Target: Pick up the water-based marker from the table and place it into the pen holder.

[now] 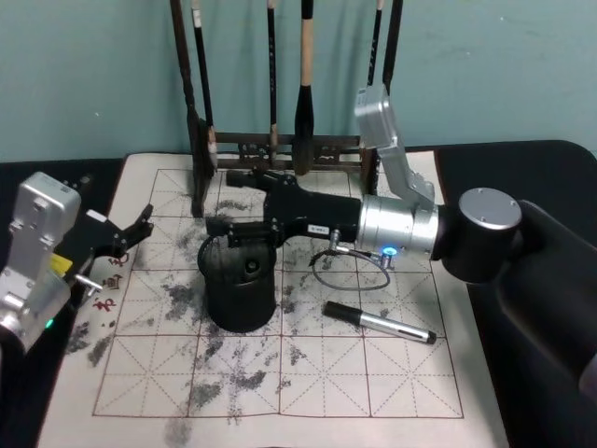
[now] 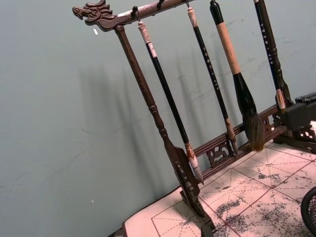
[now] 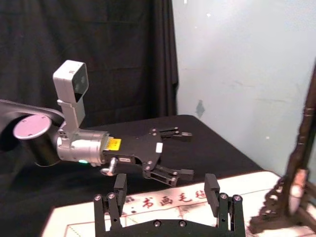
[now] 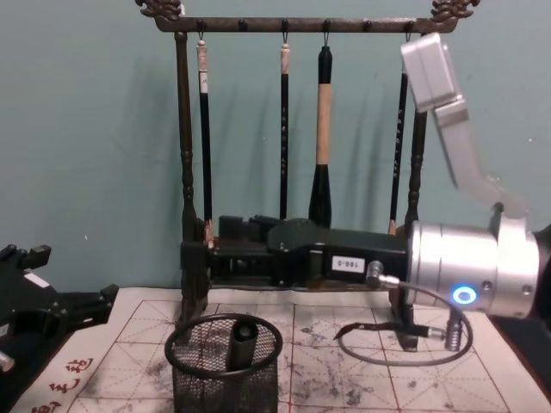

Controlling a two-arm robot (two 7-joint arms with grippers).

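Note:
The pen holder (image 1: 239, 291), a short black mesh cup (image 4: 225, 374), stands on the mat left of centre. A dark grey marker (image 4: 242, 341) stands inside it, its end showing at the rim (image 1: 250, 267). A second water-based marker (image 1: 379, 322), silver with a black cap, lies flat on the mat to the holder's right. My right gripper (image 1: 230, 203) reaches in from the right and hovers just above and behind the holder. It is open (image 3: 166, 191) with nothing between its fingers (image 4: 195, 258). My left gripper (image 1: 126, 235) rests open at the mat's left edge (image 3: 173, 153).
A tall dark wooden rack (image 1: 280, 149) of hanging calligraphy brushes (image 4: 322, 129) stands at the back of the ink-stained gridded mat (image 1: 308, 373), close behind my right gripper. Black cloth (image 1: 522, 159) covers the table around the mat. A teal wall (image 2: 59, 123) stands behind.

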